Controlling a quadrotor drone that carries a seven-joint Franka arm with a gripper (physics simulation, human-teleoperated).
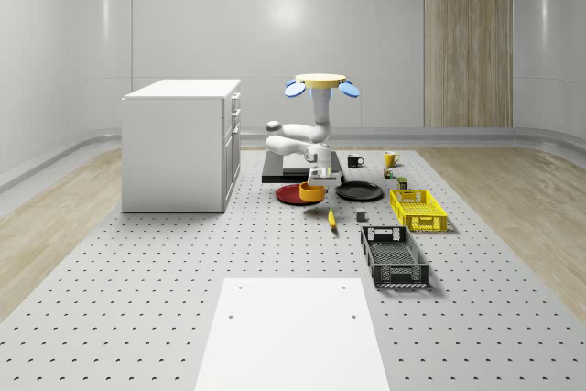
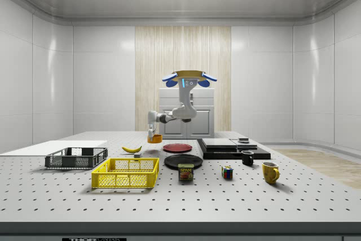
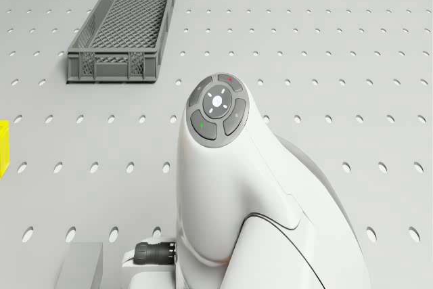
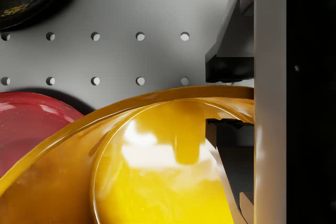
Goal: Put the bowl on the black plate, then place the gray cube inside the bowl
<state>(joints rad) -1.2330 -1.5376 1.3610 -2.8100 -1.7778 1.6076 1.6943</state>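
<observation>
The main risk, as I judge it, is the bowl (image 4: pixel 157 171) slipping or tipping out of a thin rim grip on the way to the black plate (image 1: pixel 359 191): a wall pinched at one side leaves the weight hanging off the fingers, so any sway of the hovering drone (image 1: pixel 320 85) could twist the bowl loose. A second risk is setting it down on the red plate (image 1: pixel 291 194), which lies right beside the black plate and directly under the bowl's near side in the wrist view; a short carry would leave it on the wrong dish or straddling both rims. The gripper (image 4: pixel 223 100) is clenched on the bowl's rim, one finger (image 4: pixel 228 59) outside the wall and the other inside the hollow, so the opening is only as wide as the wall is thick. In the side view the bowl (image 2: pixel 154 137) hangs clear of the table (image 2: pixel 316 196), lifted, and in the whole-scene view it sits between the red plate and the black plate, overlapping the red plate's edge. The drone hovers above and behind the bowl, arm reaching down. The gray cube (image 1: pixel 361 216) rests on the table just in front of the black plate, untouched, near the banana (image 1: pixel 332 218).
</observation>
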